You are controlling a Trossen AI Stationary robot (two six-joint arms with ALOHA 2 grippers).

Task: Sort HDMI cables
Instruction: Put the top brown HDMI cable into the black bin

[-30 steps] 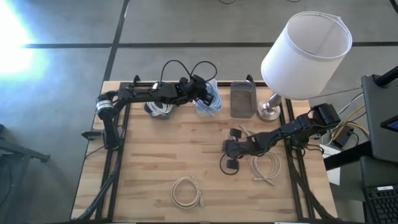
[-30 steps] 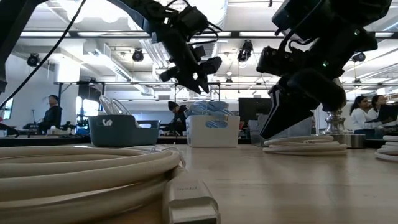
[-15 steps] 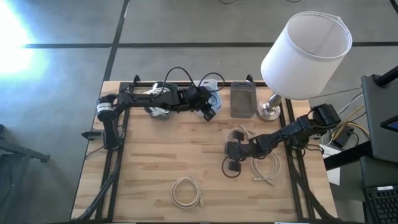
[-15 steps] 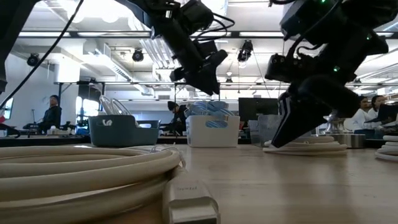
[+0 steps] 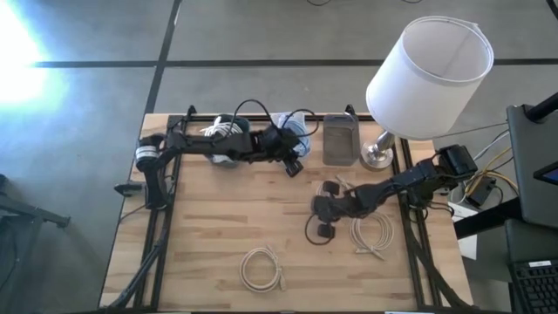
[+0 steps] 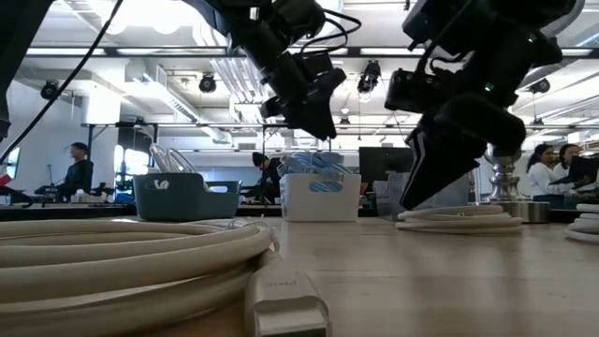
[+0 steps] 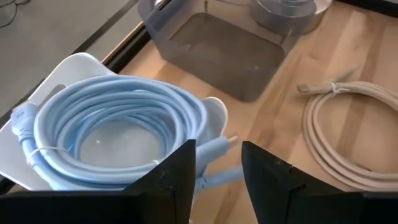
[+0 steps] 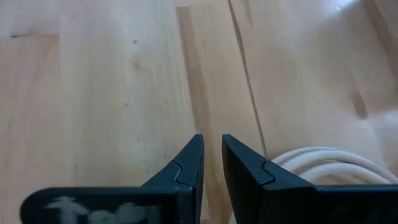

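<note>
Light blue coils (image 7: pixel 118 118) lie in the white bin (image 5: pixel 295 129), and one blue plug end (image 7: pixel 214 148) sticks out over its rim. My left gripper (image 5: pixel 295 166) hovers open and empty just off the bin's near side. Beige coils lie flat on the table at mid-right (image 5: pixel 336 187) and right (image 5: pixel 370 232). A white coil (image 5: pixel 261 269) rests near the front edge. My right gripper (image 5: pixel 319 209) hangs above bare wood to the left of the two beige coils, shut and empty, with a pale coil (image 8: pixel 317 163) beside it.
A dark bin (image 5: pixel 223 145) holding white coils and an empty grey bin (image 5: pixel 340 139) stand beside the white bin along the far edge. A lamp (image 5: pixel 427 78) with a metal base (image 5: pixel 377 155) stands at the far right. Bare wood spans the table's middle and near left.
My left gripper has drawn back from above the white bin, moving toward the table's near edge and a little to the right. The light blue coils stay in the bin. My right gripper has stayed close to the same spot.
</note>
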